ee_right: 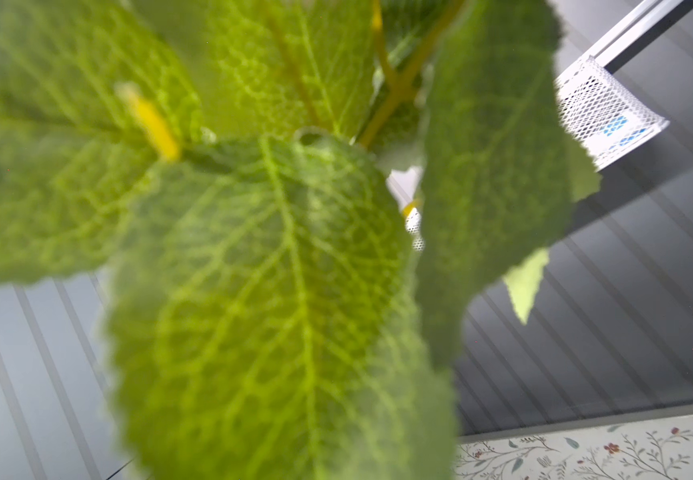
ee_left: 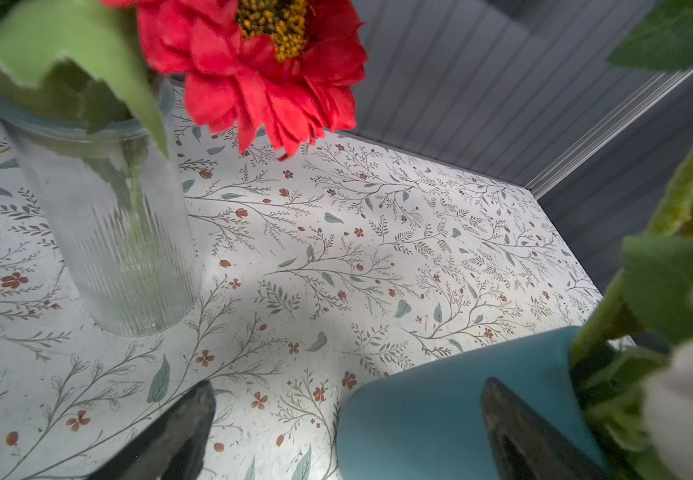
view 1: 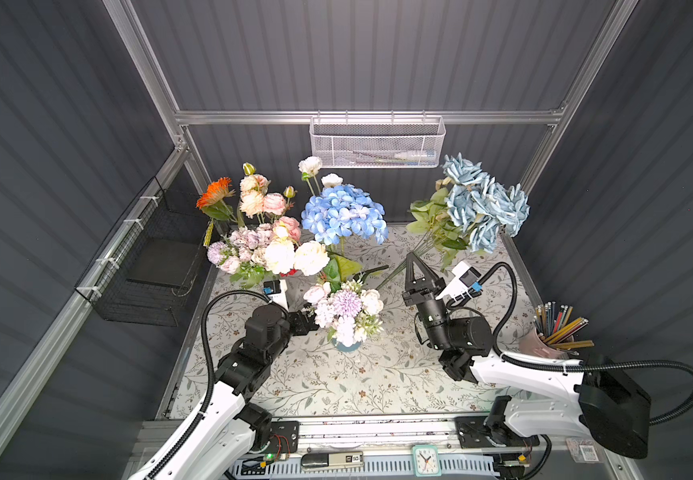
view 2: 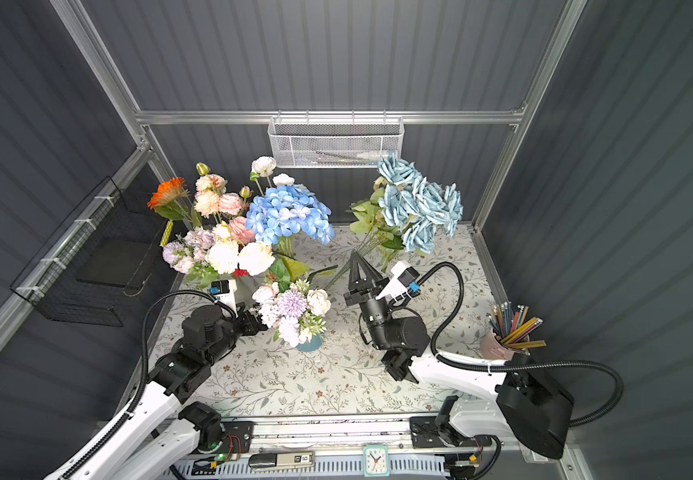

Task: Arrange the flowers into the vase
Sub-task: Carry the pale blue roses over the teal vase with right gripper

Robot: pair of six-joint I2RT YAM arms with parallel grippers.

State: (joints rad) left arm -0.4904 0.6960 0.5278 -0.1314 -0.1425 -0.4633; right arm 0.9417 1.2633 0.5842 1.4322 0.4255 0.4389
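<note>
A teal vase [view 1: 345, 345] [ee_left: 419, 415] stands mid-table and holds a pink, lilac and white bunch of flowers [view 1: 344, 307]. My left gripper [view 1: 306, 321] [ee_left: 349, 386] is open at the vase's left side, and the vase body is just beyond its fingertips [ee_left: 515, 432]. My right gripper [view 1: 413, 259] [view 2: 355, 258] is shut on the stems of a dusty-blue rose bunch [view 1: 481, 203] [view 2: 419, 208], held up and tilted toward the back right. In the right wrist view its green leaves [ee_right: 278, 291] hide the jaws. A clear ribbed vase [ee_left: 116, 232] carries a red flower [ee_left: 261, 62].
A blue hydrangea [view 1: 344, 214], an orange daisy [view 1: 216, 193] and pink, peach and white bunches [view 1: 270, 249] stand at the back left. A white mesh basket [view 1: 378, 143] hangs on the back rail, and a black wire basket [view 1: 149, 270] on the left. A pencil cup [view 1: 552, 336] is at right.
</note>
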